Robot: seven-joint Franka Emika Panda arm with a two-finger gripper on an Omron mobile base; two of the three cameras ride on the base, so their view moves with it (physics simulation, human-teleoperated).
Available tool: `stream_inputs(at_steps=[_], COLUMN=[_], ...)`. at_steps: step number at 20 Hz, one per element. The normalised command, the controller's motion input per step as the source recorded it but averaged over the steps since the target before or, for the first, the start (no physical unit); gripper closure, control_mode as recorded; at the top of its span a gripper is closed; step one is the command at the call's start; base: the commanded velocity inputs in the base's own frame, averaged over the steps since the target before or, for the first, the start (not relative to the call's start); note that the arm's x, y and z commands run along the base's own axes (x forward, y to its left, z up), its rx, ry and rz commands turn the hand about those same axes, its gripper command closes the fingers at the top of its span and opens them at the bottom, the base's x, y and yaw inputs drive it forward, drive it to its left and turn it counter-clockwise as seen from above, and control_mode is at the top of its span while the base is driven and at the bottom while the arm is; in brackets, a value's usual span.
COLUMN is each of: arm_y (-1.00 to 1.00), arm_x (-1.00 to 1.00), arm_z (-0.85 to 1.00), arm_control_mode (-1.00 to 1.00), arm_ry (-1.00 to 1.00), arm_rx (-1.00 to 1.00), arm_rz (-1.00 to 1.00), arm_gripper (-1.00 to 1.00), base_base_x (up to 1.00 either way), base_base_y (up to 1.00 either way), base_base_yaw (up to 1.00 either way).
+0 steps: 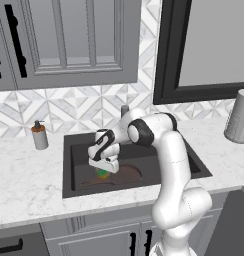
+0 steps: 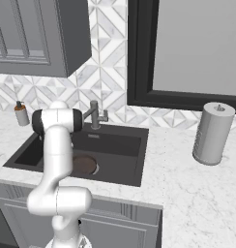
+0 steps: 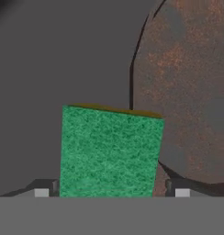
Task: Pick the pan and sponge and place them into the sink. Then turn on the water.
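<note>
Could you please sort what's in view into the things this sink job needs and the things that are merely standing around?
Belongs to the job:
- sponge, green face showing, between the gripper's open jaws
- pan, lying in the sink
- sink
- faucet, not running

Just standing about:
- soap dispenser on the counter
- paper towel roll

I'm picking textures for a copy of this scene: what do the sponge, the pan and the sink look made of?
Sponge: a rough, fibrous green scouring face with a thin yellow edge behind it, probably foam. Pan: dull dark brown metal mottled with rusty orange, perhaps cast iron or worn steel. Sink: matte black with no shine, so stone composite or coated metal; the look leaves that open.
</note>
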Motion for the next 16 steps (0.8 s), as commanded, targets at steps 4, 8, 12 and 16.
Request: stream_inputs(at_steps=[4,8,12,16], arm_y=[-0.04,-0.04,0.0,-0.07], arm_x=[-0.4,-0.44,-0.35,-0.35], arm_z=[0.52,0.73,0.79,0.81], arm_control_mode=[-1.0,-1.0,-1.0,-1.0], arm_ry=[0.0,0.0,0.0,0.0], arm_rx=[0.0,0.0,0.0,0.0], arm_rz=[0.0,0.0,0.0,0.02], arm_gripper=[-1.0,-1.0,-1.0,-1.0], base_base_x=[0.0,0.0,0.0,0.0], base_base_y=[0.0,0.0,0.0,0.0], base_base_yaw=[0.0,0.0,0.0,0.0])
